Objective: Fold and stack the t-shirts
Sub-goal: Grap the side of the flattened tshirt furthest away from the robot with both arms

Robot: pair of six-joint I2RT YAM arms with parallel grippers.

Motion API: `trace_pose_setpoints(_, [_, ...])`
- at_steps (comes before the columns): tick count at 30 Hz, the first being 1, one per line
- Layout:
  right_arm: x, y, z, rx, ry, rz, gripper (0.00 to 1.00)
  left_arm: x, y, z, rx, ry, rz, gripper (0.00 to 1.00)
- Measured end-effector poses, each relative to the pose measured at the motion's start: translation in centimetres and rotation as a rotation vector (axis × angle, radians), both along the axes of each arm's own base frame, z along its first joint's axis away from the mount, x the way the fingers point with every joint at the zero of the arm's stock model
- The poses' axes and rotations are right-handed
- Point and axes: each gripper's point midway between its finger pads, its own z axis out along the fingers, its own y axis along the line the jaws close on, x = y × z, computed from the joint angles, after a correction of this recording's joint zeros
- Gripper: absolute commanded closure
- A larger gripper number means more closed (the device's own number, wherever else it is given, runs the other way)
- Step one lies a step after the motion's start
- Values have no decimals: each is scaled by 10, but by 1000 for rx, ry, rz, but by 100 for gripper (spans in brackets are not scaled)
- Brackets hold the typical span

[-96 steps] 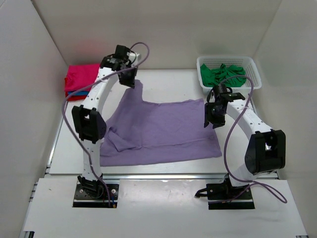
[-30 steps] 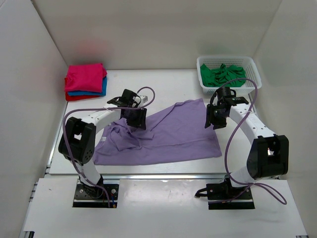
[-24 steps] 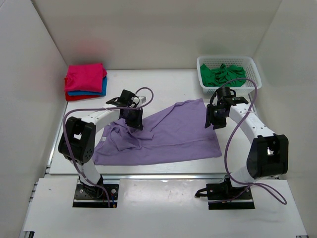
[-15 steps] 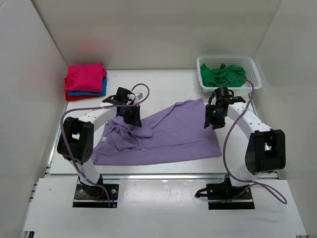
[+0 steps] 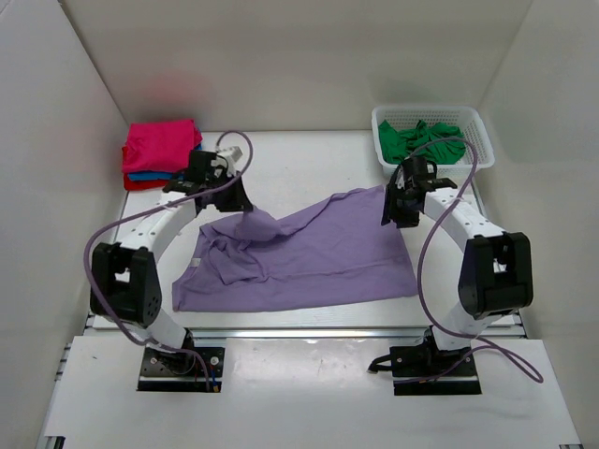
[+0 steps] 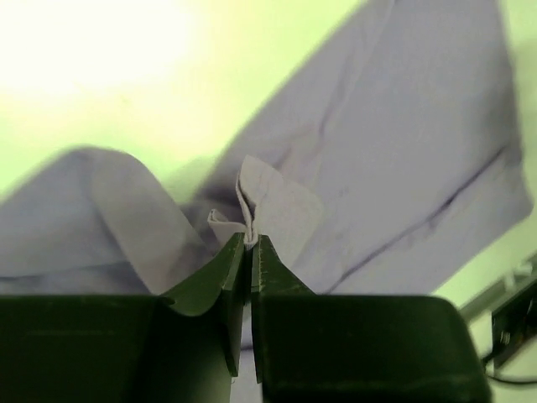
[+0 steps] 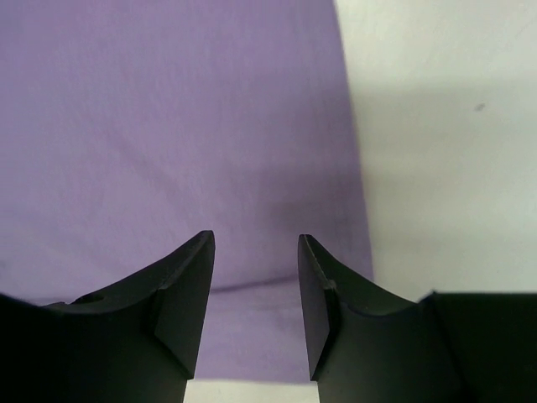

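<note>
Left jaws closed on lilac t-shirt fold, lifted it back-left; right jaws moved slightly farther.

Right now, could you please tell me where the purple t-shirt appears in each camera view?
Top view: the purple t-shirt lies across the middle of the table.
Left wrist: it covers most of the picture, a fold pinched in the left pincer.
Right wrist: it fills the left side, under the open right pincer.
Shared landmark: bare table beside the shirt's edge.

Your right gripper: fingers parted, nothing between them, low in frame | lilac t-shirt: fills left and centre | table: white, at right
</note>
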Motion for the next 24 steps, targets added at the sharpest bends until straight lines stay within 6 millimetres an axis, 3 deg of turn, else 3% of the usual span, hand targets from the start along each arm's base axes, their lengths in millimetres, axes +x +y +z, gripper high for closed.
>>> trace_pose_setpoints(4, [22, -3, 4, -28, -78, -70, 57, 21, 20, 42, -24, -148, 92, 100])
trace_pose_setpoints(7, [36, -1, 3, -50, -128, -113, 56, 33, 28, 62, -38, -222, 132, 100])
trace_pose_setpoints(14, [67, 13, -14, -87, -186, -161, 54, 57, 31, 63, -32, -244, 155, 100])
trace_pose_setpoints(20, [106, 10, -20, -125, -224, -203, 53, 87, 41, 91, 31, -320, 154, 100])
trace_pose_setpoints(24, [127, 9, -17, -141, -252, -223, 53, 94, 53, 97, 92, -345, 156, 100])
